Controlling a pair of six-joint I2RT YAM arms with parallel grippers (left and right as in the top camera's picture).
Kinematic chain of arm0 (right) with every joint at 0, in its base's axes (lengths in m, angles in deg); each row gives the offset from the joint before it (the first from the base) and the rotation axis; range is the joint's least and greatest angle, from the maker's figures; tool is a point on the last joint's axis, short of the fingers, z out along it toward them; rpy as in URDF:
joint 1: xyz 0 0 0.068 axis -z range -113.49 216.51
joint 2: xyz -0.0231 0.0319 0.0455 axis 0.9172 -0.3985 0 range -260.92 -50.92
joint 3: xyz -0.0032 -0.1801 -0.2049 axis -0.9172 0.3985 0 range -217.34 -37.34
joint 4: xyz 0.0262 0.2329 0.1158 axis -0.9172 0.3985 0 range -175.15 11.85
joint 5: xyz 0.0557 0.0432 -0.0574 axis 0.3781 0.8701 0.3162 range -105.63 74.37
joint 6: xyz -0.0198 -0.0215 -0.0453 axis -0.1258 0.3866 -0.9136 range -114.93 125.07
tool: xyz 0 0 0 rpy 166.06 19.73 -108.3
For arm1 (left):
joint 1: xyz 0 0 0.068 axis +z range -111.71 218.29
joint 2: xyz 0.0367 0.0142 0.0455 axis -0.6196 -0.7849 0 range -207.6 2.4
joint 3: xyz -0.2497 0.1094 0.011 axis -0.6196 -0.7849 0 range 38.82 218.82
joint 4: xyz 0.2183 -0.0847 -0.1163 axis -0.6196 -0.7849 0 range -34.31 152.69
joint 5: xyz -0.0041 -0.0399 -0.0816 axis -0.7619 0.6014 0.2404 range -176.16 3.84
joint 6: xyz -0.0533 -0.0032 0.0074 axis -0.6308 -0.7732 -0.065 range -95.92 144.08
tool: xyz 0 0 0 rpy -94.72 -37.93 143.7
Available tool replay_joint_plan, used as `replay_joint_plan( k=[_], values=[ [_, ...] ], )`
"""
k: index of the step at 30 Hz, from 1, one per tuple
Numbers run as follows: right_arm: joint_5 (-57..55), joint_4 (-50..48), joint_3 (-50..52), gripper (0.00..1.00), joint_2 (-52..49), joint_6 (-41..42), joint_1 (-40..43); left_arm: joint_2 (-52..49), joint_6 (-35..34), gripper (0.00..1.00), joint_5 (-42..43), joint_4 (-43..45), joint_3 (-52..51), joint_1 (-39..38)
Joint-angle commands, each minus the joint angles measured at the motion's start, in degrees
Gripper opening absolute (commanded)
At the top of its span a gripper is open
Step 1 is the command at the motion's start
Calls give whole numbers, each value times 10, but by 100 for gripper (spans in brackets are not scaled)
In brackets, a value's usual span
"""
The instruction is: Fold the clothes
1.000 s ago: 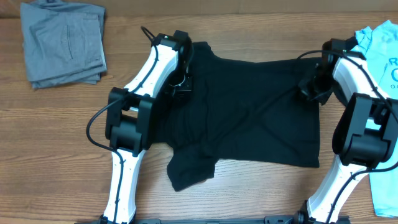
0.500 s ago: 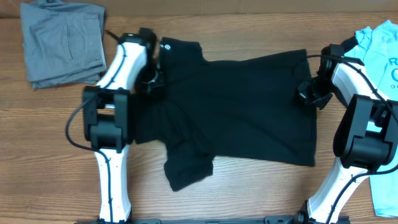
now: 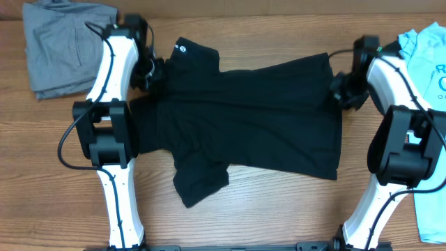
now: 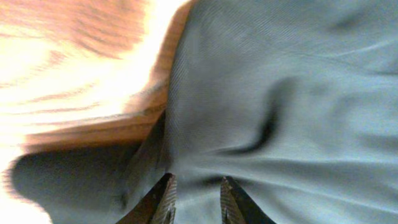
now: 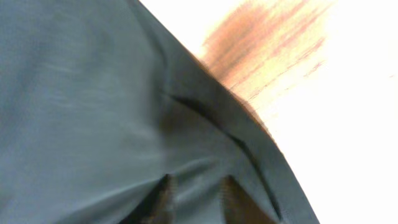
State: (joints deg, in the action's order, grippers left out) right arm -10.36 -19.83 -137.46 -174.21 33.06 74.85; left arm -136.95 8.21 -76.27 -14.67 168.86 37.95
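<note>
Overhead view: at the far left corner of the brown wooden table lies a folded pair of grey trousers, flat and apart from the other garments. Just to their right the left gripper sits low at the upper left edge of the large plain black short-sleeved shirt, beside the collar end, where a tiny white round logo mark shows on the cloth. The shirt is spread across the middle of the table, lying on a slight slant, with one sleeve sticking out and crumpled at its lower left. At the shirt's upper right edge the right gripper is lifting away, just above the fabric. Further right, a light blue T-shirt lies at the table's right edge, partly under the right arm and partly cut off by the frame.

Left wrist view: the fingertips stand a little apart over the shirt's cloth near its edge, creases running toward them; I cannot tell whether they pinch the fabric or merely hover on it.

Right wrist view: blurred dark fingertips likewise stand slightly parted over the shirt's hem, bare wood just beyond; they clamp no cloth
</note>
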Motion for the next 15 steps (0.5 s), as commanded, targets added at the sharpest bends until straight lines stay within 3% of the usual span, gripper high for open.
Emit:
replay_joint_plan(
  k=[1, 8, 13, 15],
  values=[
    [-4, 53, -94, 38, 28, -2, 3, 5, 14, 35, 3, -58, 113, -10],
    [21, 130, -123, 44, 94, -21, -5, 5, 12, 36, 0, -193, 256, -44],
    [20, 162, -123, 45, 165, -29, -29, 47, -5, 34, -4, -195, 275, -78],
    [12, 184, -123, 53, 191, -29, -40, 73, -9, 34, -4, -195, 274, -93]
  ],
)
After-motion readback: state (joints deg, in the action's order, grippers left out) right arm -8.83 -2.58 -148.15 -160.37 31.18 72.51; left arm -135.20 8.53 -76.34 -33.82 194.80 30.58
